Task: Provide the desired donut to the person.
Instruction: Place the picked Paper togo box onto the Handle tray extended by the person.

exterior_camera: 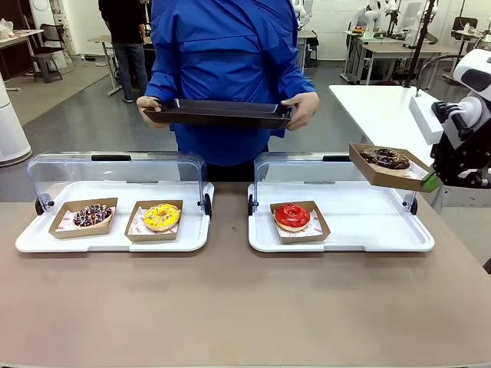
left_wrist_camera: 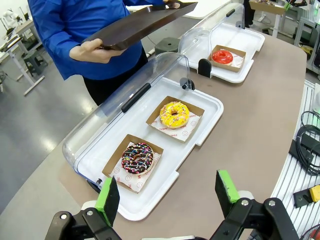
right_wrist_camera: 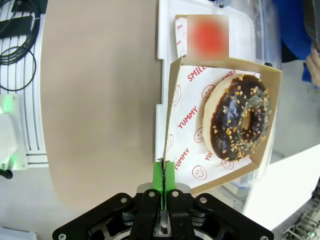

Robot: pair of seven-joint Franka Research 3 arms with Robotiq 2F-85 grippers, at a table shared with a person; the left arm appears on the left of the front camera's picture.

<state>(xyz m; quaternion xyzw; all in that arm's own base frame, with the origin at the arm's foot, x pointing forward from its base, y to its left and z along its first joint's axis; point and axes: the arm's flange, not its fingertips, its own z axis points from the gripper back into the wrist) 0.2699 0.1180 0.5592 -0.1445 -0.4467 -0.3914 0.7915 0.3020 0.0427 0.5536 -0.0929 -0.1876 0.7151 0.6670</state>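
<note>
My right gripper [exterior_camera: 430,182] is shut on the rim of a brown cardboard tray [right_wrist_camera: 175,107] and holds it in the air above the right end of the right white tray [exterior_camera: 383,230]. In it lies a chocolate donut [right_wrist_camera: 240,122] with nut crumbs [exterior_camera: 385,159]. The person [exterior_camera: 226,54] in a blue jacket stands at the far side and holds a dark serving tray [exterior_camera: 219,113] level in both hands. My left gripper [left_wrist_camera: 167,192] is open with nothing between its fingers, over the table short of the left white tray [left_wrist_camera: 200,132].
The left white tray [exterior_camera: 192,234] carries a sprinkled chocolate donut [exterior_camera: 93,215] and a yellow donut [exterior_camera: 162,216], each in a cardboard tray. A red donut [exterior_camera: 292,217] sits on the right tray. Both clear lids [exterior_camera: 115,169] stand raised at the back. The near tabletop [exterior_camera: 230,307] is bare.
</note>
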